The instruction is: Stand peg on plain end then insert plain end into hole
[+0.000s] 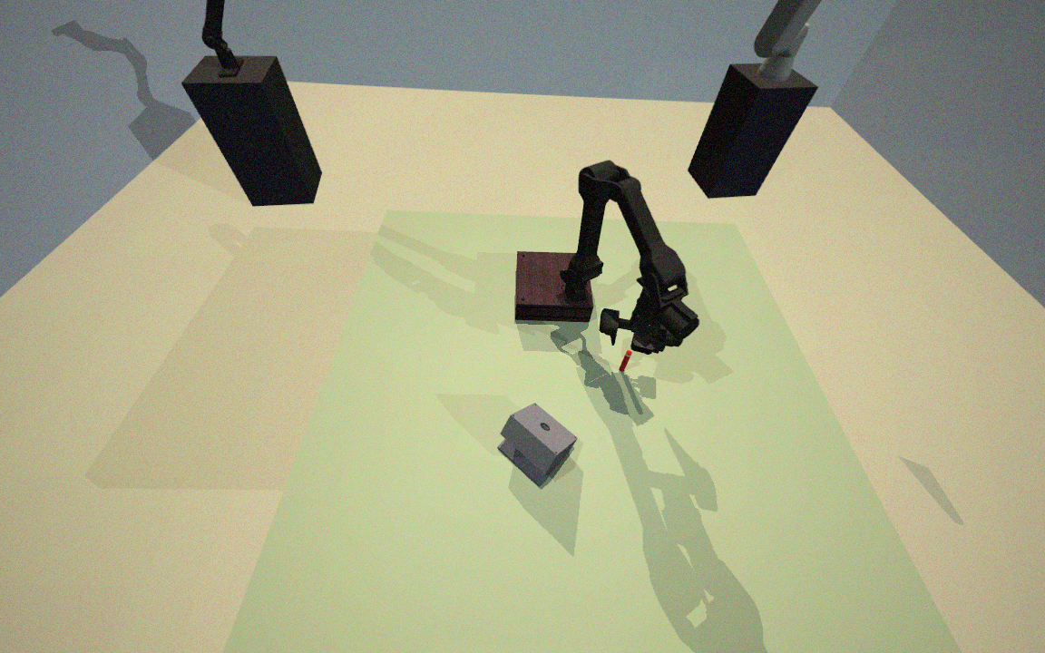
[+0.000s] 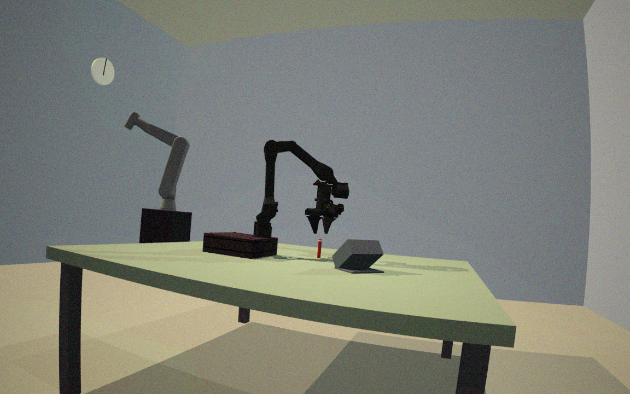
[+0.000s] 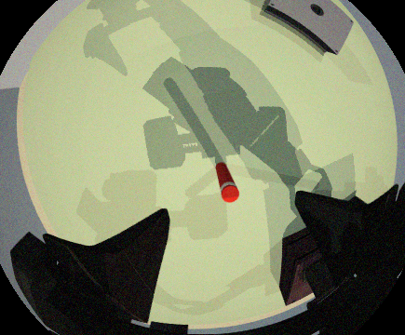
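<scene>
The red peg [image 1: 626,362] [image 2: 319,248] [image 3: 227,182] stands upright and free on the green table [image 1: 429,528] [image 2: 209,274], its white band near the top. My gripper [image 1: 628,339] [image 2: 321,229] [image 3: 236,207] is open and empty. It points down and hangs a short way above the peg; in the wrist view the peg's top shows between the two fingers. The grey sloped panel [image 1: 530,422] [image 2: 356,252] [image 3: 298,3] with its one dark hole [image 1: 544,425] [image 3: 317,7] stands on the table in front of the robot, well apart from the peg.
The arm's dark base block [image 1: 538,279] [image 2: 239,243] sits on the table behind the peg. Two black pedestals [image 1: 254,130] [image 1: 749,130] with other arms stand on the floor beyond the table.
</scene>
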You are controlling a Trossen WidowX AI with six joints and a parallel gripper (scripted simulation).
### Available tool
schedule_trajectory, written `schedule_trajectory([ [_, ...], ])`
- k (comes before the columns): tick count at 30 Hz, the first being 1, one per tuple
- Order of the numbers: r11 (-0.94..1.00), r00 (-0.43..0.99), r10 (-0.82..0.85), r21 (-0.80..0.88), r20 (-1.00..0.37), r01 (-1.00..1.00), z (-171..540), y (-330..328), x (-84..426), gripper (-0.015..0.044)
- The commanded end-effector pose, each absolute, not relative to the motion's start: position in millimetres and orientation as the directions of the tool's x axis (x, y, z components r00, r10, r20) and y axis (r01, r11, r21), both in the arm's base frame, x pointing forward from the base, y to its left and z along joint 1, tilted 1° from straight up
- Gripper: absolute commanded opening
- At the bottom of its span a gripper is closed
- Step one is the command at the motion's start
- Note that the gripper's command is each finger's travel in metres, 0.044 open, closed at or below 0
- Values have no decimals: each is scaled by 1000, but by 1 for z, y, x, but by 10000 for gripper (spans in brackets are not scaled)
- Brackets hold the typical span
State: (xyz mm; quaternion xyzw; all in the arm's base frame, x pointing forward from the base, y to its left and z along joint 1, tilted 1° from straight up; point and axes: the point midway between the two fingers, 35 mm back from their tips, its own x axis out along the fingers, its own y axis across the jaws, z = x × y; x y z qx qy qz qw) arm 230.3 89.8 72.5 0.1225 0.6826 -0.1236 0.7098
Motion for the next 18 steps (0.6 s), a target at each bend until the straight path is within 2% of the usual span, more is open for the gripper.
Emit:
schedule_trajectory([
  [1, 945, 35, -3, 9, -999, 327, 68, 90, 230, 440],
  [18, 945, 35, -3, 9, -999, 327, 41, 91, 233, 440],
])
